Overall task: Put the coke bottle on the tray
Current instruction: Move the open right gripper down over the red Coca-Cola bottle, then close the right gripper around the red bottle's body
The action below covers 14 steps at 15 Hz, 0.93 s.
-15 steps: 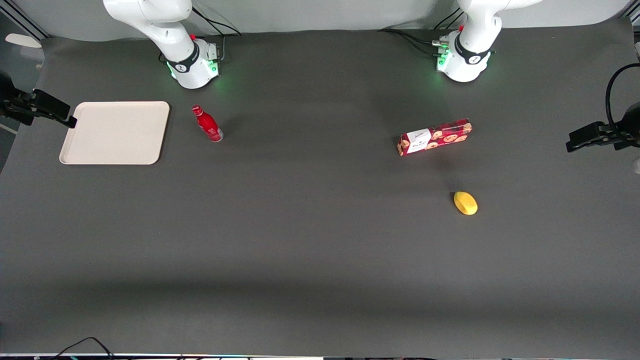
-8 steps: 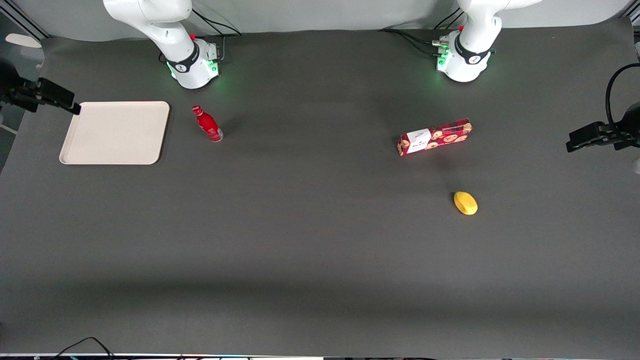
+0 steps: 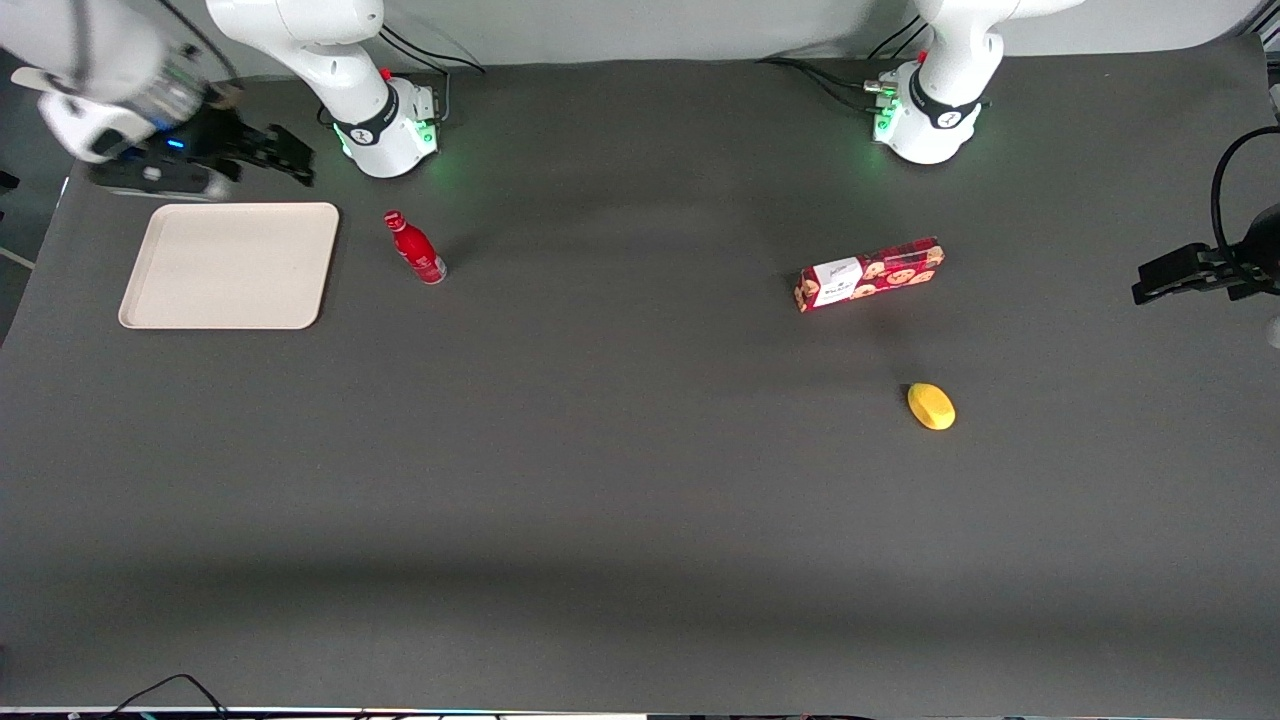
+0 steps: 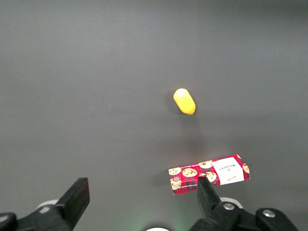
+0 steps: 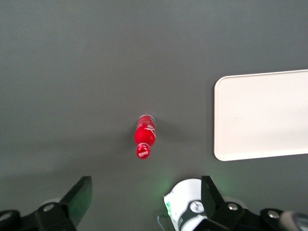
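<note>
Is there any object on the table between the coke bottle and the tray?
No. In the front view only bare dark table separates the coke bottle from the tray. The gripper, jaws open, hangs farther from the camera, above the tray's corner.

Right arm reaching high over the table, hand raised, fingers spread apart, holding nothing

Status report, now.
Gripper open, empty, above the table near the tray. Coke bottle upright beside tray, untouched. Nothing between them.

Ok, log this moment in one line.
gripper: open, above table | slim red coke bottle: upright, untouched | cream rectangular tray: empty
</note>
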Available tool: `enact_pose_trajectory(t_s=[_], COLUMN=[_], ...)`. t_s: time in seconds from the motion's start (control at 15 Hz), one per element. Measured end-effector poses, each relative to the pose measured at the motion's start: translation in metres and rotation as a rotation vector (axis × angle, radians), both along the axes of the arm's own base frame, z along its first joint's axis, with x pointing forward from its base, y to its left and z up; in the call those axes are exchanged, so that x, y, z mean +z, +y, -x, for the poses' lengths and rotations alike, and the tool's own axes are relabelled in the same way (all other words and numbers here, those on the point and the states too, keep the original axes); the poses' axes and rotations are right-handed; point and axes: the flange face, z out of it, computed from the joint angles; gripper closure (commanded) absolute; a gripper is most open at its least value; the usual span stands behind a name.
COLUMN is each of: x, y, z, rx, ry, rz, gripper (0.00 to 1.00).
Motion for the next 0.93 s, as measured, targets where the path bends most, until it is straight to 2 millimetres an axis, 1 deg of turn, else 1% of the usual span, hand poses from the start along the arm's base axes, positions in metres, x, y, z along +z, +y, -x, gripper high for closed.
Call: enact_pose_trajectory(t_s=[0.07,0.13,0.27,0.33,0.47,0.67,0.8,0.93], x=[-0.026,-0.049,-0.087,-0.103,-0.128,-0.163,-0.178,-0.19], y=[0.014,0.022,0.025,0.027,0.029,0.027,0.03,0.03], z=[0.005,0.008,0.012,0.015,0.021,0.031,0.038,0.044], rx=[0.002,-0.001,-0.011,-0.024,-0.037,-0.051,-0.055,-0.063], ry=[0.0,-0.001,-0.005,-0.011,-0.028,-0.044,-0.047,-0.039], rz=[0.02,0.026,0.018,0.021,0.03,0.025,0.018,0.014], gripper=[0.0,0.0,0.0,0.0,0.0,0.0,0.0,0.0])
